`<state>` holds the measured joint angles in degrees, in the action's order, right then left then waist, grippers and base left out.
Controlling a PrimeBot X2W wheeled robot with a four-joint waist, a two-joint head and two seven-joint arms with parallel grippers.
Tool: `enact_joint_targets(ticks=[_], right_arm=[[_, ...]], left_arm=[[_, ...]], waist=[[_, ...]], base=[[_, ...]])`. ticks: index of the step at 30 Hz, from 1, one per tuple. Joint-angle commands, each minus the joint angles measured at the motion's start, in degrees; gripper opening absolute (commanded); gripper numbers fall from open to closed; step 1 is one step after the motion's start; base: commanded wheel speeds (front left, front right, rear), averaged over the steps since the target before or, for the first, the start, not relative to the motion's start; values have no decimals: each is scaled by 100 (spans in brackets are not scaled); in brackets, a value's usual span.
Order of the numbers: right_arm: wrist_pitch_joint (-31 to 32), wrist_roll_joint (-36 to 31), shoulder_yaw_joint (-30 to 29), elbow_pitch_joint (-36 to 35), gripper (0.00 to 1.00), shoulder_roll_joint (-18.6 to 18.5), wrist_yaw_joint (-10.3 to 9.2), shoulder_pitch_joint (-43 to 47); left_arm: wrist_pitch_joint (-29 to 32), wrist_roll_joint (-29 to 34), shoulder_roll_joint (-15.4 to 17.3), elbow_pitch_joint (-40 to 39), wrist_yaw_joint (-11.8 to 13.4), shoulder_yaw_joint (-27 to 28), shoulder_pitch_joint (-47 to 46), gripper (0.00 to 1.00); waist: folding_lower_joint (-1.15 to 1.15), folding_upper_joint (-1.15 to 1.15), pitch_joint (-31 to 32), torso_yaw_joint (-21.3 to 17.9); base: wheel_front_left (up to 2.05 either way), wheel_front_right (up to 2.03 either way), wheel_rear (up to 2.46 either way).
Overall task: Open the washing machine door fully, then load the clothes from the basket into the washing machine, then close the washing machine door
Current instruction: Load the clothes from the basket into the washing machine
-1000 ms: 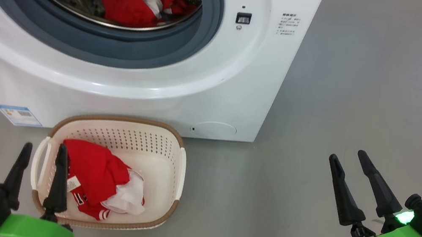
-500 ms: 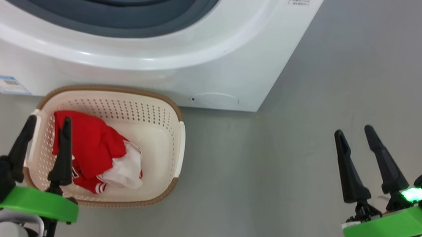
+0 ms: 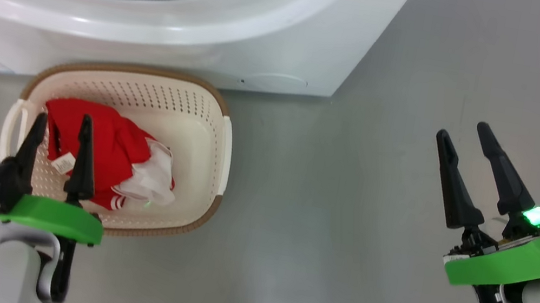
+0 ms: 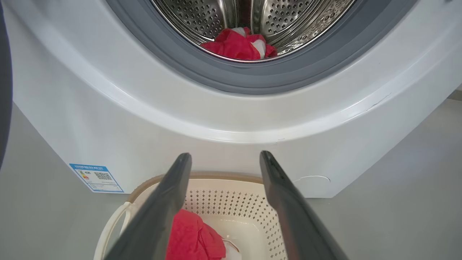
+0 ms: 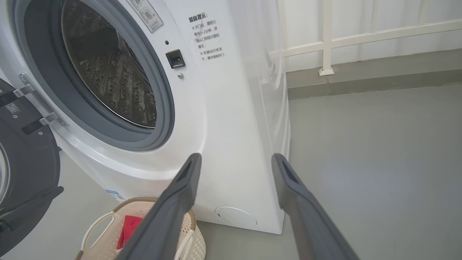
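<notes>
Head view has the empty left hand [image 3: 64, 117] spread wide above the red clothes [image 3: 106, 146] in the basket [image 3: 151, 72], seemingly ready to grab them, washing machine [image 3: 267, 36] just behind it, right hand [image 3: 462, 130] equally spread and empty, well aside.

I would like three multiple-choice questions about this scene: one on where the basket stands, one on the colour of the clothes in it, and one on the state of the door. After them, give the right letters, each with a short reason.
1. Where does the basket stand, relative to the washing machine?
A. on top of it
B. on the floor before it
C. on a table beside it

2. Which colour is most of the clothes in the basket?
A. red
B. blue
C. green

3. How is the washing machine door?
A. shut
B. taken off
C. swung open

Answers:
1 B: the head view shows it on the grey floor at the machine's foot.
2 A: red fabric with a white part.
3 C: the right wrist view shows it swung aside, leaving the opening uncovered.
</notes>
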<state>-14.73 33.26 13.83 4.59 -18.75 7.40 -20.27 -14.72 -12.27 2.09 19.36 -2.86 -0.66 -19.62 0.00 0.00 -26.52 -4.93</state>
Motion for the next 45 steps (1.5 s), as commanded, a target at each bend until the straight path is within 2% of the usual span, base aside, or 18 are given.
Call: enact_joint_targets(ticks=[1, 21, 33, 45], right_arm=[[-27, 29, 78, -159, 100, -48, 9, -23], [-27, 14, 58, -402, 100, 19, 9, -602], [-27, -15, 94, -493, 100, 7, 9, -816], [-27, 7, 166, -507, 100, 128, 9, -931]], left_arm=[[-28, 37, 156, 51, -35, 191, -164, 100], [-28, -109, 590, 2384, -232, 305, -2059, 100], [12, -177, 717, 3675, -325, 187, -3016, 100], [115, -350, 938, 4835, -405, 124, -3834, 100]], waist=[[0, 0, -277, -67], [0, 0, -1620, -227], [0, 0, -2110, -259], [0, 0, -2503, -504]], base=[[0, 0, 0], [0, 0, 0], [0, 0, 0], [0, 0, 0]])
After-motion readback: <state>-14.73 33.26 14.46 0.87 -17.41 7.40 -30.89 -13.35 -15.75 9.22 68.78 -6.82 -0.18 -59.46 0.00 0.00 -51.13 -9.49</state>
